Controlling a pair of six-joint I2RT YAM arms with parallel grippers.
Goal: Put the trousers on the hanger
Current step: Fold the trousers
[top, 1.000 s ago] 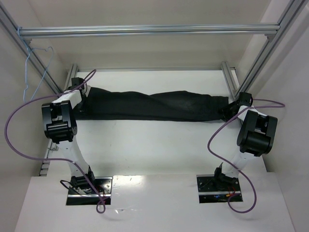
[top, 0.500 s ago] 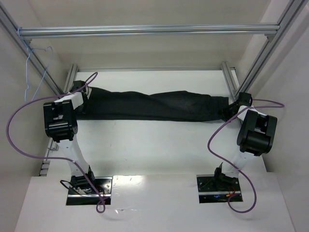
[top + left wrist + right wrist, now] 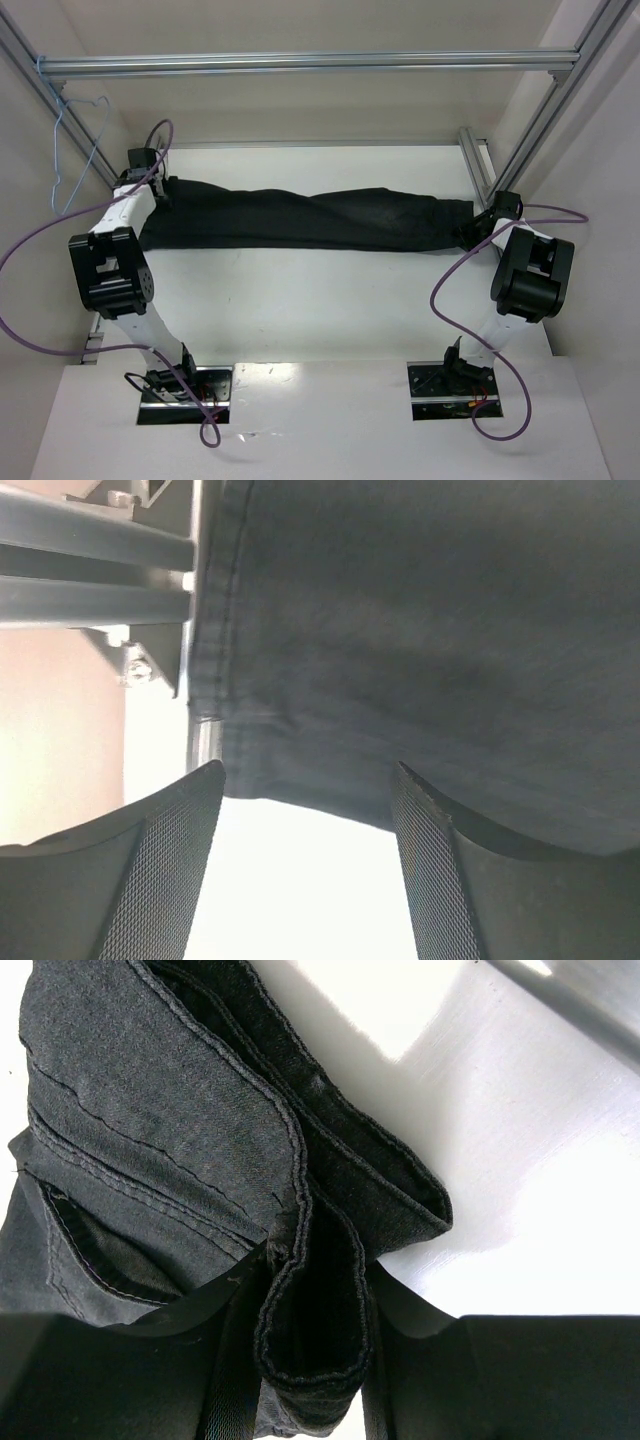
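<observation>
Clearly, little of the job was done. Low in the top view the 2 arms rose from the near edge of the desk (image 3: 320,300). Above them, across the middle of the frame, the trousers (image 3: 310,218) lay flat on the desk in one long band running left to right. At its right end the right arm (image 3: 530,265) had its jaws closed narrowly on a folded bunch of waistband, plain in its wrist view. At the left end the left arm (image 3: 110,275) had its jaws wide, only desk between them, the cloth's edge just beyond their tips. Farthest back, in the upper left, the hanger (image 3: 88,158) hung by the frame bar (image 3: 300,63), well apart from the cloth. By that showing, lifting and draping all remained.
</observation>
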